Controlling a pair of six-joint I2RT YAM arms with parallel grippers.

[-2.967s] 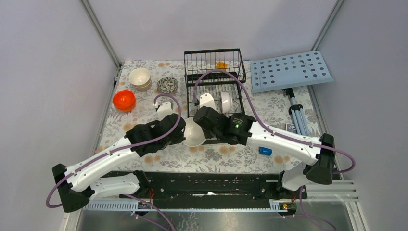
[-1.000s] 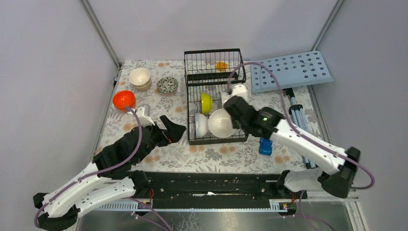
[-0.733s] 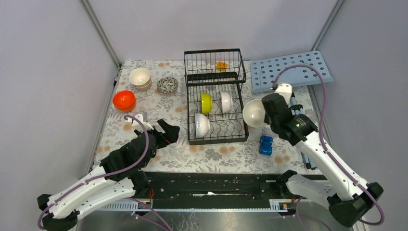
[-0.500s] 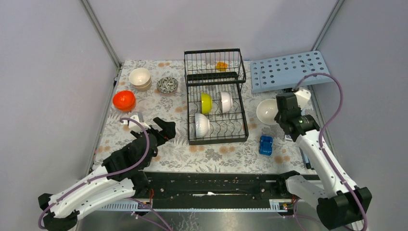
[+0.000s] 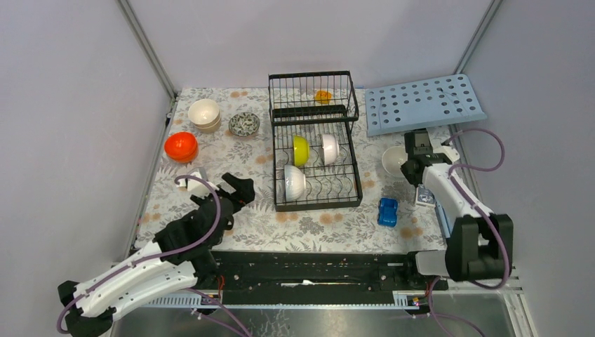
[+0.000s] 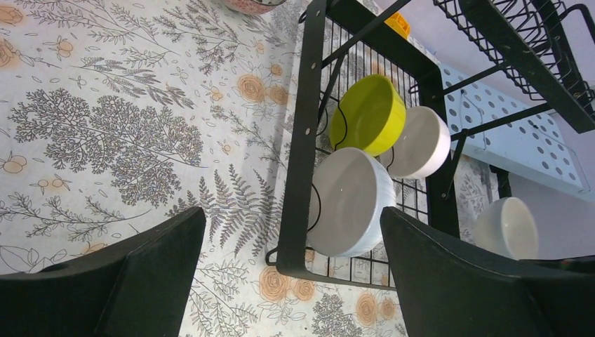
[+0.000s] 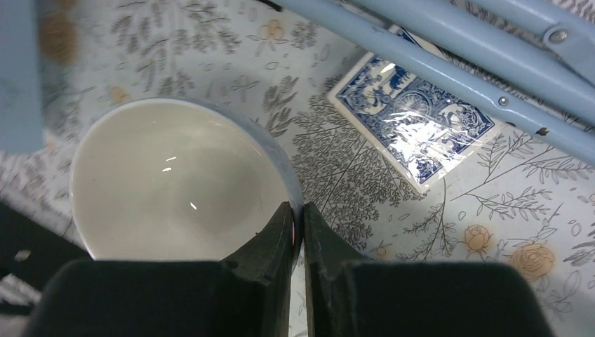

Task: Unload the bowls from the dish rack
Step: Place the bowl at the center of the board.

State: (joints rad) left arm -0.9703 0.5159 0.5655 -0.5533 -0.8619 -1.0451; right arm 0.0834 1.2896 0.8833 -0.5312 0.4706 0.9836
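The right gripper (image 7: 297, 210) is angled down beside the dish rack (image 5: 316, 205), clamped on a white bowl (image 7: 175, 182) at its rim; the left gripper (image 5: 237, 184) is held spread wide.

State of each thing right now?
left gripper, open, empty
right gripper, shut on held bowl
held bowl, upright, beside rack
dish rack, three bowls on its base
yellow-green bowl, on edge in rack
rear white bowl, on edge in rack
front white bowl, on edge in rack
orange bowl, on table
cream bowls, stacked on table
patterned bowl, on table
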